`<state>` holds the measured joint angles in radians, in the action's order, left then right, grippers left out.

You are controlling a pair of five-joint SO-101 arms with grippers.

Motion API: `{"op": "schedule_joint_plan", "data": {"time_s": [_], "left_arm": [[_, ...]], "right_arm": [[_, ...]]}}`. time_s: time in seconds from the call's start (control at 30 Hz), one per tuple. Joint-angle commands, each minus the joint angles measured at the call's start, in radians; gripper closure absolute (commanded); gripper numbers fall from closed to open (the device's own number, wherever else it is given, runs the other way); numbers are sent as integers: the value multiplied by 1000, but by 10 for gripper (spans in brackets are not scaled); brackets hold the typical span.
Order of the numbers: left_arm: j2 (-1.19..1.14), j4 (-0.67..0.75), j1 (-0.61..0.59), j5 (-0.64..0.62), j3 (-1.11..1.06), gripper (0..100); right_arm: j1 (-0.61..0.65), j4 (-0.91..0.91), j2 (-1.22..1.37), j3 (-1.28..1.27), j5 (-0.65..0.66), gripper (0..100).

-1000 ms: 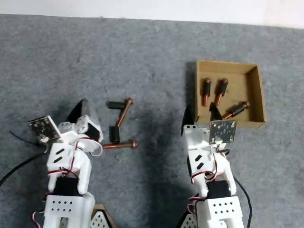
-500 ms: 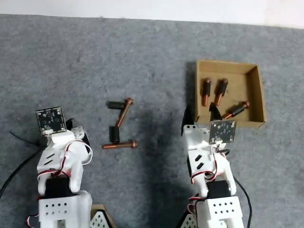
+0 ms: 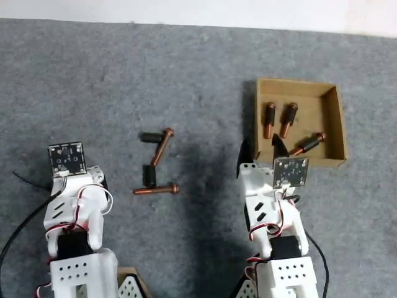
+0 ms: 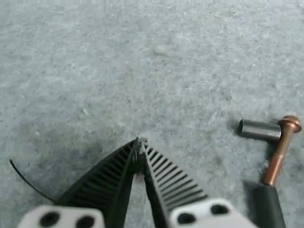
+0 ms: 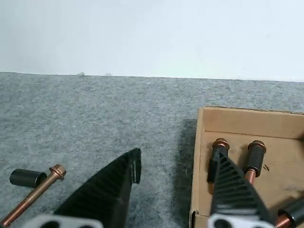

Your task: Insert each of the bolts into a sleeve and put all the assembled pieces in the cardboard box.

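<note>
On grey bench [image 3: 198, 74], long copper-coloured metal bolt [image 3: 155, 190]: judged stiff, light, roll-prone; take mid-shank. Left fingers [image 4: 114, 175] closed, right fingers [image 5: 109, 190] spread, both empty.

1. We counted two loose bolts on the bench [image 3: 74, 81]: a slanted bolt [image 3: 160, 149] and a level bolt [image 3: 155, 190].
2. We counted two empty sleeves lying near those bolts: an upper sleeve [image 3: 149, 137] and a lower sleeve [image 3: 149, 175].
3. We counted three assembled pieces, each a bolt seated in a sleeve: a left piece [image 3: 269, 119], a middle piece [image 3: 288, 118] and a right piece [image 3: 310, 143].
4. We counted one cardboard box [image 3: 310, 112], which held all three assembled pieces.
5. We counted two hands: the left hand [image 4: 140, 142] and the right hand [image 5: 176, 153].
</note>
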<state>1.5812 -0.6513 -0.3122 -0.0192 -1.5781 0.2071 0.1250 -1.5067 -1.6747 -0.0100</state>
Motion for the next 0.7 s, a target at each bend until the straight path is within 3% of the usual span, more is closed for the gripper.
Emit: {"op": "schedule_joint_plan", "data": {"time_s": [0.0,0.13,0.37,0.53,0.67], "left_arm": [[13,74,-10,18,-19,995],[13,80,-4,18,-24,995],[13,80,-4,18,-25,995],[13,80,-4,18,-25,995],[13,80,-4,18,-25,995]], "right_arm": [[18,124,-12,-53,-8,827],[119,262,36,165,-11,828],[358,168,417,395,-11,828],[378,71,811,618,-23,828],[378,53,1093,817,-183,828]]}}
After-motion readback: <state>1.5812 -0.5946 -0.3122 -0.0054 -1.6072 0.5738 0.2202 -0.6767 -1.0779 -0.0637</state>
